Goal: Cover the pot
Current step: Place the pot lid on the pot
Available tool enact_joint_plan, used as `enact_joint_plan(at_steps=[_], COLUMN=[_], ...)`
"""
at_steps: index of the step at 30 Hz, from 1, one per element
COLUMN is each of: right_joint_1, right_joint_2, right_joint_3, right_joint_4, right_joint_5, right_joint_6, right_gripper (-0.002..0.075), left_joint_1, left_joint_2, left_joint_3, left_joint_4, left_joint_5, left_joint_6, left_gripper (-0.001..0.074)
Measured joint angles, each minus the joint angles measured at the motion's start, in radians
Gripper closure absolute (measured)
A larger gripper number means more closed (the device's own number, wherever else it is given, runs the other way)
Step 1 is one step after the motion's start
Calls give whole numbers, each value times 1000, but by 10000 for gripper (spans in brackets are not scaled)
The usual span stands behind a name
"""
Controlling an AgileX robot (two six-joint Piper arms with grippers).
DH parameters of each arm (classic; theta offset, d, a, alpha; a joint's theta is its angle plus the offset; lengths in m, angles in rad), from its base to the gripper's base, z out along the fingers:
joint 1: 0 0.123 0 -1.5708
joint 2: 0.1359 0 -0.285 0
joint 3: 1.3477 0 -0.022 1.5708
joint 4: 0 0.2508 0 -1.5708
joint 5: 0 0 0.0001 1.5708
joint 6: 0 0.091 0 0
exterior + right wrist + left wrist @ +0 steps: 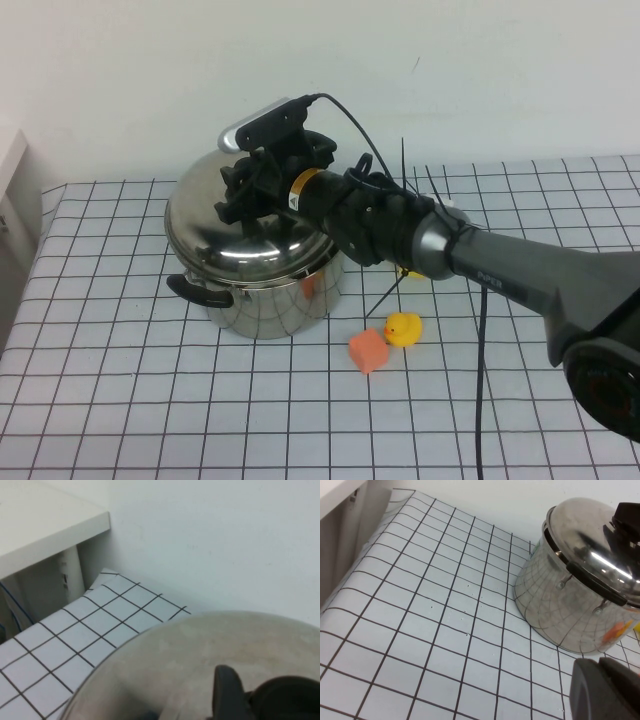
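From the raised camera, the right gripper [250, 195] sits over the crown of the lid [235, 240], which already rests on the pot [270, 300] at the left-centre of the checked tablecloth [120, 400]. Its fingers bracket the lid's knob, though whether they pinch it or have let go cannot be told. A yellow duck [403, 328] and an orange block [368, 351] lie near the pot's right side, apart from it.

From the left wrist, the pot [555, 610] stands covered, one black handle [595, 582] facing the camera; the left gripper [602, 690] shows only as a dark body at the frame's edge, parked well apart from the pot, finger state impossible to tell.

From the right wrist, the lid [200, 665] fills the lower right of the frame beneath a dark finger [227, 690].

The lid looks slightly askew; a clean finish likely calls for releasing straight and lifting vertically, so the rim is not dragged further askew.
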Motion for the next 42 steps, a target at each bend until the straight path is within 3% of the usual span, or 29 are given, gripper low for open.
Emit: enact_joint_plan(at_steps=[42], right_joint_1=[-15], right_joint_2=[22], right_joint_3=[-7], right_joint_4=[0], right_joint_5=[28], right_joint_6=[-7], right_gripper=[386], left_joint_1=[0], left_joint_2=[0], left_joint_3=[0], left_joint_4=[0], left_joint_5=[0], left_joint_6=[0], left_gripper=[738])
